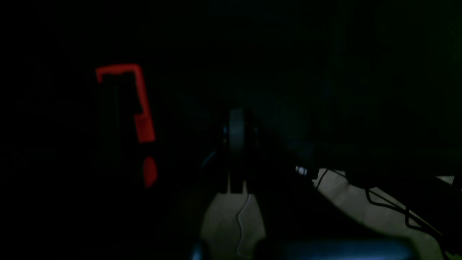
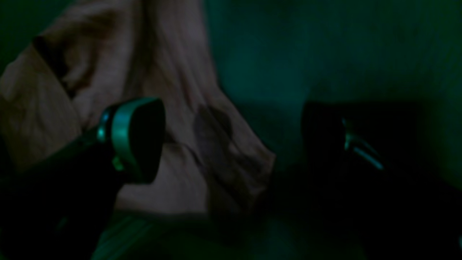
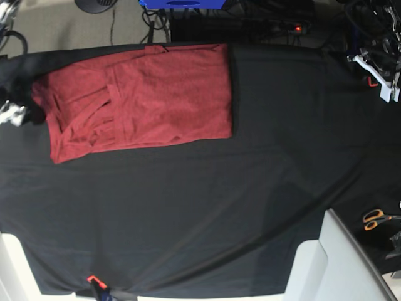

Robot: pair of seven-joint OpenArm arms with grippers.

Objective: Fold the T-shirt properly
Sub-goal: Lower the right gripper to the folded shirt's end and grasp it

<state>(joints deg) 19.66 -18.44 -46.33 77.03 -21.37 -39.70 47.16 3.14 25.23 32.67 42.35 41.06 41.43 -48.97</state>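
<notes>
The T-shirt (image 3: 144, 97) is brick-red and lies folded into a rough rectangle at the far left of the black table cover (image 3: 219, 213), with a sleeve tucked across its left part. My right gripper (image 3: 14, 114) sits at the shirt's left edge. In the right wrist view its jaws stand wide open, one finger (image 2: 137, 137) over the crumpled fabric (image 2: 180, 108) and nothing gripped. The left wrist view is very dark. My left gripper (image 1: 236, 151) shows there as a narrow shut shape above the black table cover, away from the shirt.
Orange-handled scissors (image 3: 376, 218) lie at the right edge. A white arm base (image 3: 335, 263) stands at the lower right, and white arm parts (image 3: 373, 69) at the upper right. Cables and a blue box (image 3: 182, 3) lie behind the table.
</notes>
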